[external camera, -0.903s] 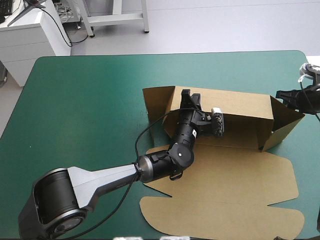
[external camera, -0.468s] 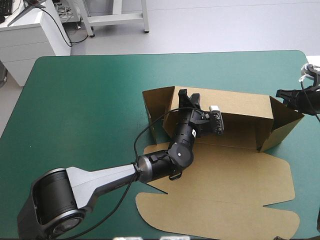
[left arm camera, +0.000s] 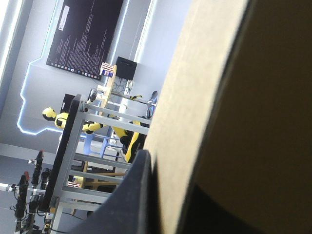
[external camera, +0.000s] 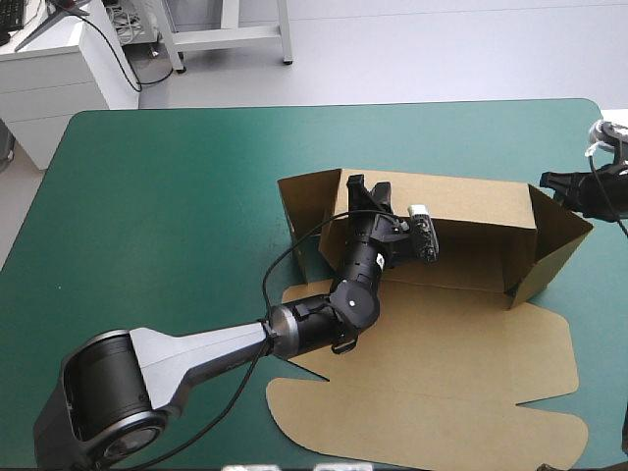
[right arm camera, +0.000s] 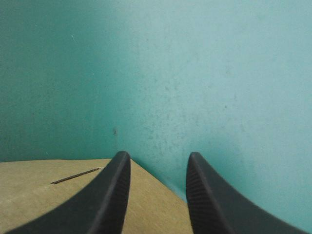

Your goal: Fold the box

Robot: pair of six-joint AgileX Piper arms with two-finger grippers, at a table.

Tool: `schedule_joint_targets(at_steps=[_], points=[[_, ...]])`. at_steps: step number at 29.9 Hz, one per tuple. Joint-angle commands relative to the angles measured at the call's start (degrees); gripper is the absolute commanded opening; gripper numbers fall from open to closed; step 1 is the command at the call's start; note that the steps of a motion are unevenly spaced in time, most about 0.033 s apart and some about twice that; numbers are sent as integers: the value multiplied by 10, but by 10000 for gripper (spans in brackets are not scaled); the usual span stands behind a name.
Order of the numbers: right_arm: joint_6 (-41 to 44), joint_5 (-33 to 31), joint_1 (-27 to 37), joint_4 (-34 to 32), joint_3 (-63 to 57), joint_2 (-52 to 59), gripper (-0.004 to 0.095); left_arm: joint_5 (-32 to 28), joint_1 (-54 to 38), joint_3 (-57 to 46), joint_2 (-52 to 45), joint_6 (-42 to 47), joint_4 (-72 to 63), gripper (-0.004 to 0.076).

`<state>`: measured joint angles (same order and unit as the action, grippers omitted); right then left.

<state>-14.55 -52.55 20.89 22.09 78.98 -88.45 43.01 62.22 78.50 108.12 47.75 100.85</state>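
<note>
The brown box lies right of the table's middle. Its broad lid is flat toward the near edge and its back wall stands raised. My left gripper reaches over the left part of that wall and is shut on its top edge. In the left wrist view the board fills the space beside one black finger. The right end flap angles outward. My right gripper hovers just beyond that flap, open. In its own view, the right gripper sits over a corner of the box.
The box's left end flap stands upright beside my left gripper. The teal-green cover is bare over the table's left half. Teal-green cover also lies ahead of my right gripper, near the table's right edge.
My left wrist has turned slightly while holding the back wall. The box has barely shifted. The right gripper has barely moved.
</note>
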Motion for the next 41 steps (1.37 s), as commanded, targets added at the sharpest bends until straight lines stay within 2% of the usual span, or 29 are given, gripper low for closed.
schedule_joint_targets(at_steps=[1,12,16,21,31,41], points=[[-3,15,1,16,36,20,349,23,0,9,-29,41,-32,-8],[0,-17,1,33,46,20,346,22,0,9,-29,42,-32,-8],[-31,-29,1,35,24,25,346,22,0,9,-29,42,-32,-8],[-50,11,1,54,-45,63,346,20,0,9,-29,42,-32,-8],[-146,33,1,148,-155,147,346,6,0,9,-29,4,-32,-8],[-177,52,1,166,-230,210,346,6,0,9,-29,-4,-32,-8]])
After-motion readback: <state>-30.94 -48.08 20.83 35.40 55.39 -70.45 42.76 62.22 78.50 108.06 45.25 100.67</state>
